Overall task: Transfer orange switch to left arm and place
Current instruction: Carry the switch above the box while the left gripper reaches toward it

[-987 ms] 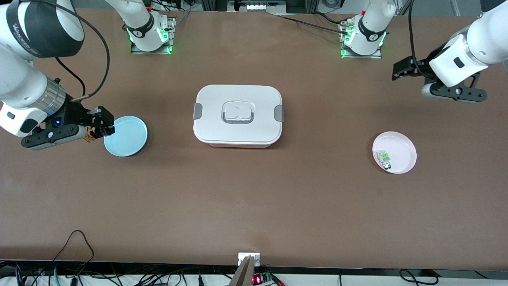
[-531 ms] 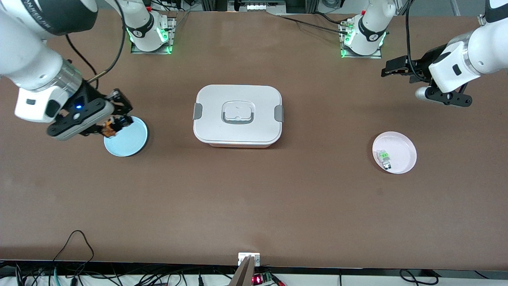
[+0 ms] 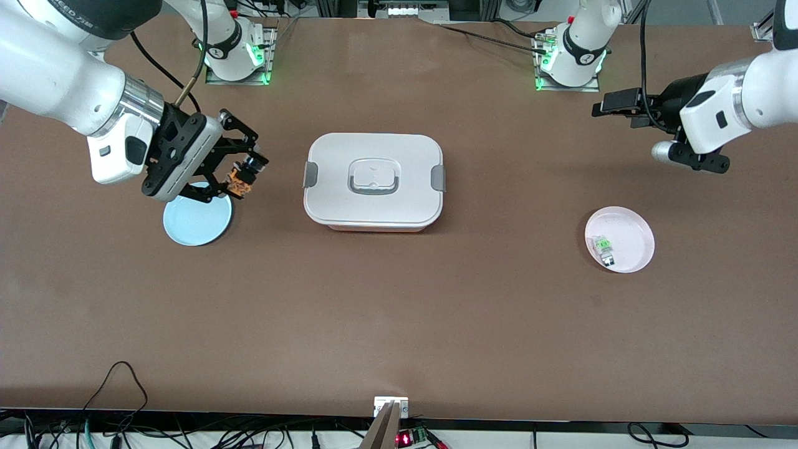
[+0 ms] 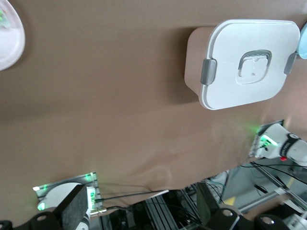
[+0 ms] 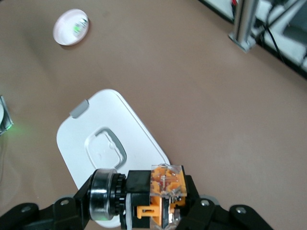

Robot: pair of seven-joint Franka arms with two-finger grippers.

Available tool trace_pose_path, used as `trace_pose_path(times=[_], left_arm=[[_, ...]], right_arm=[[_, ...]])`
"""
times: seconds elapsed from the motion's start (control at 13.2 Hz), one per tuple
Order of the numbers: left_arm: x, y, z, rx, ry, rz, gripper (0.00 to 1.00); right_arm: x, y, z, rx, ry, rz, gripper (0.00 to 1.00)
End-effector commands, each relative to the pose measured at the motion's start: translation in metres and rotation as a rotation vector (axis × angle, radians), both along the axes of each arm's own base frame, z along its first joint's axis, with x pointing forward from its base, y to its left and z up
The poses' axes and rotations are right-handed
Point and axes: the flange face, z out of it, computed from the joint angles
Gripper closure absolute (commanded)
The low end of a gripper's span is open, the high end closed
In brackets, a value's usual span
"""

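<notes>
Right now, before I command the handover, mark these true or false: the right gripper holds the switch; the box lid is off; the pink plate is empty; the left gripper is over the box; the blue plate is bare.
1. The right gripper holds the tiny black-and-orange switch. True.
2. The large white plastic box has its lid off. False: the lid is on.
3. The round pink plate is empty. False: a small green-and-clear component lies on it.
4. The left gripper is over the box. False: it hangs over bare table toward the left arm's end.
5. The round light-blue plate has nothing on it. True.
</notes>
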Motion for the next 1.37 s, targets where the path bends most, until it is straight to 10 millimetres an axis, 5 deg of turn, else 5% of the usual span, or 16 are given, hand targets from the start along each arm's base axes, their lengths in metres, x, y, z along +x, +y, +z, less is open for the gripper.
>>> trace_pose_path(times=[0.0,0.46,0.76,1.14,1.29], left_arm=[[0.016,0.016,-0.032,-0.174,0.145,0.009,0.00],[0.040,0.006,-0.100,-0.480,0.283,0.004,0.00],[0.051,-0.010,-0.168,-0.790,0.280,0.096,0.00],[0.049,-0.026,-0.183,-0.951,0.265,0.276,0.00],[0.066,-0.056,-0.161,-1.128,0.225,0.374,0.00]], right_arm=[[0.003,0.025,0.005,0.094,-0.083,0.102,0.59],[0.008,0.085,0.006,0.266,-0.237,0.099,0.58],[-0.004,0.134,-0.006,0.291,-0.280,0.133,0.58],[-0.013,0.155,-0.004,0.315,-0.385,0.207,0.58],[-0.014,0.162,-0.009,0.353,-0.392,0.197,0.58]])
